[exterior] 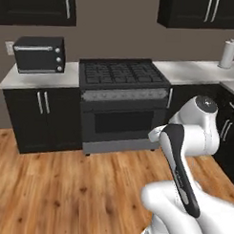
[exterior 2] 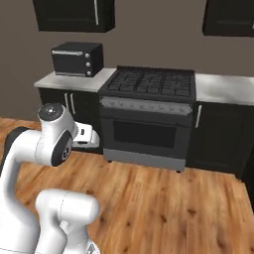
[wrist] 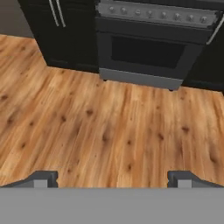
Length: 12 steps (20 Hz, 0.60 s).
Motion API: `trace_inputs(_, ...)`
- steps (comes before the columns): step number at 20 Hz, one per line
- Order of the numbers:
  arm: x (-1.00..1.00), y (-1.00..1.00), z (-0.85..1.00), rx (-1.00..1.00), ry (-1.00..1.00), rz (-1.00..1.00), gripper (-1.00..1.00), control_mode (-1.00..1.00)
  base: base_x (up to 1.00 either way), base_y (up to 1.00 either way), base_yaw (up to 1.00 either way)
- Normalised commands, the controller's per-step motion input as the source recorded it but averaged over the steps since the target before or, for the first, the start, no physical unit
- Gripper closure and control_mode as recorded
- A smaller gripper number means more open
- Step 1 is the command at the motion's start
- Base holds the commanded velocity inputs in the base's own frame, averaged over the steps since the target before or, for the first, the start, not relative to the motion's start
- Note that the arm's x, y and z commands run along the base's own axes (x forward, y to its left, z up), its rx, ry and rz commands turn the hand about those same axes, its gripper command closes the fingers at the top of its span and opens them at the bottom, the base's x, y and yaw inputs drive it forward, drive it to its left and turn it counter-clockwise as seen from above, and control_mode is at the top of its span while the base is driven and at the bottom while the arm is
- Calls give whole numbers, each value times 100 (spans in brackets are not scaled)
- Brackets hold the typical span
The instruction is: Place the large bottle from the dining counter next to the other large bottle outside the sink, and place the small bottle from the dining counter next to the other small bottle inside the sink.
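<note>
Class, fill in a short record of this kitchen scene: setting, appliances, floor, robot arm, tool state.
setting: kitchen with dark cabinets and pale worktop
appliances: black stove between cabinets; toaster oven on the worktop
other: paper towel roll on the worktop
floor: bare wooden floor
arm: folded over the base
tool: open, holding nothing, over the floor

Your left base view looks forward and down from behind the arm, which rises at lower right, onto a black stove (exterior: pixel 123 97) at frame centre and a toaster oven (exterior: pixel 39 54) at upper left. Your right base view faces the same stove (exterior 2: pixel 149 116) from the other side, arm at lower left. Your hand view looks down from high above the wooden floor (wrist: pixel 105 127), with the stove's oven door (wrist: pixel 146 52) along its top.
</note>
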Motion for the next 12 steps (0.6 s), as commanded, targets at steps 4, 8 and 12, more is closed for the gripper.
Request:
trace_inputs(4,0,0,0,0,0,0,-100,100,9,58,61)
trace_inputs(8,0,0,0,0,0,0,-100,100,28,53,62)
trace_inputs(12,0,0,0,0,0,0,-100,100,74,40,53)
